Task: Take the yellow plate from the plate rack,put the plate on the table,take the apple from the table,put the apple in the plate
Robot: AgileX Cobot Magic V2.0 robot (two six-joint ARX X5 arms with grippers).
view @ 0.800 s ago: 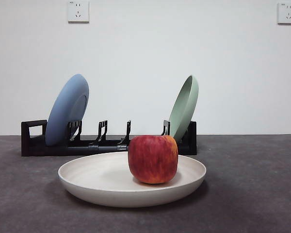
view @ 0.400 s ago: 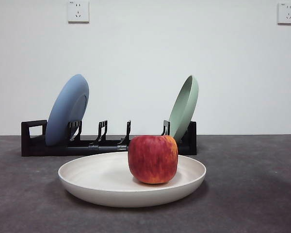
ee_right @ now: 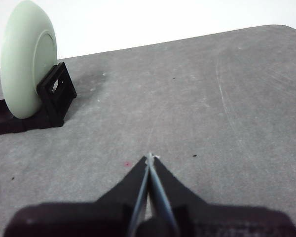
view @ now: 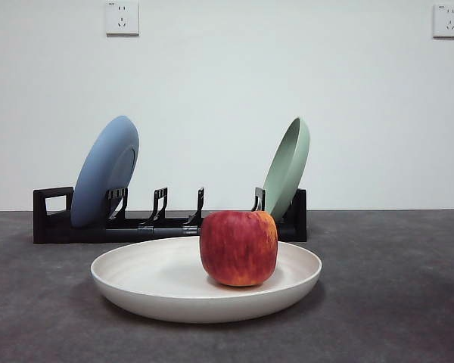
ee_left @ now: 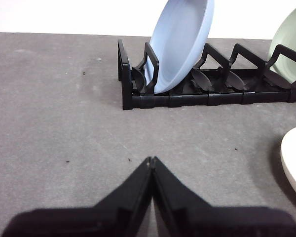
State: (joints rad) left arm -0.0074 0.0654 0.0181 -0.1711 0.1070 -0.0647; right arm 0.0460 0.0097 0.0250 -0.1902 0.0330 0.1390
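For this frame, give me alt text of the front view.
A blocky red apple sits in a wide cream plate on the dark grey table. Behind, a black rack holds a blue plate and a pale green plate.

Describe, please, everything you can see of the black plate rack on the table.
The plate rack is long, low and black, looking like matte plastic, with pairs of upright slotted prongs and a loop handle at one end. It stands flat on the table, behind the yellow plate and apart from it. A blue plate leans in a slot by the handle; a pale green plate leans at the far end. The middle slots are empty.
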